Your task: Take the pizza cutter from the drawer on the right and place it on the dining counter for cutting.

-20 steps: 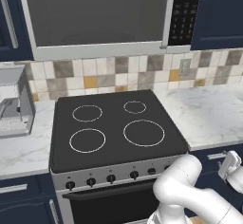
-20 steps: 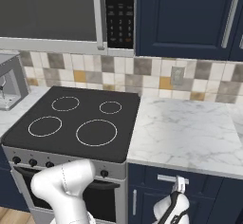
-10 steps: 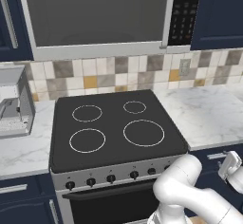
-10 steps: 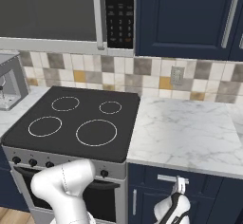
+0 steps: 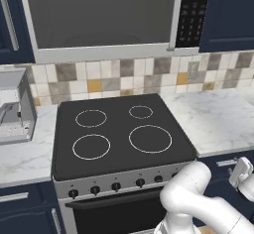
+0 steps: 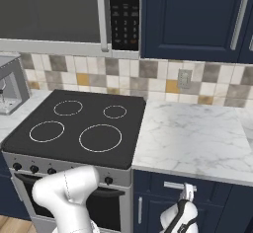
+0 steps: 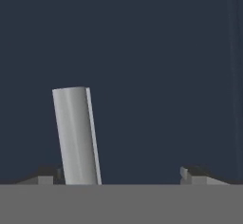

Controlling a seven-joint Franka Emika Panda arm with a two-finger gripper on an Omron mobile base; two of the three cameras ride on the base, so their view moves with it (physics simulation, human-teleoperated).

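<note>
Left base: stove (image 5: 124, 134) center, end effector (image 5: 242, 174) cut off at 4 o'clock by drawer (image 5: 225, 164). Right base: end effector (image 6: 186, 196) below the drawer's bar handle (image 6: 180, 185). Hand: handle (image 7: 76, 135) at 8 o'clock, fingertips (image 7: 193, 175) spread wide, gripping nothing; pizza cutter unseen.

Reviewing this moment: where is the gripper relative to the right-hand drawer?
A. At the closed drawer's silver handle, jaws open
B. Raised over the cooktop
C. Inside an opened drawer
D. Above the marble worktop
A: the gripper sits at the silver handle of the drawer, whose front is flush and closed; in the hand view the fingertips stand wide apart with the handle near one.
</note>
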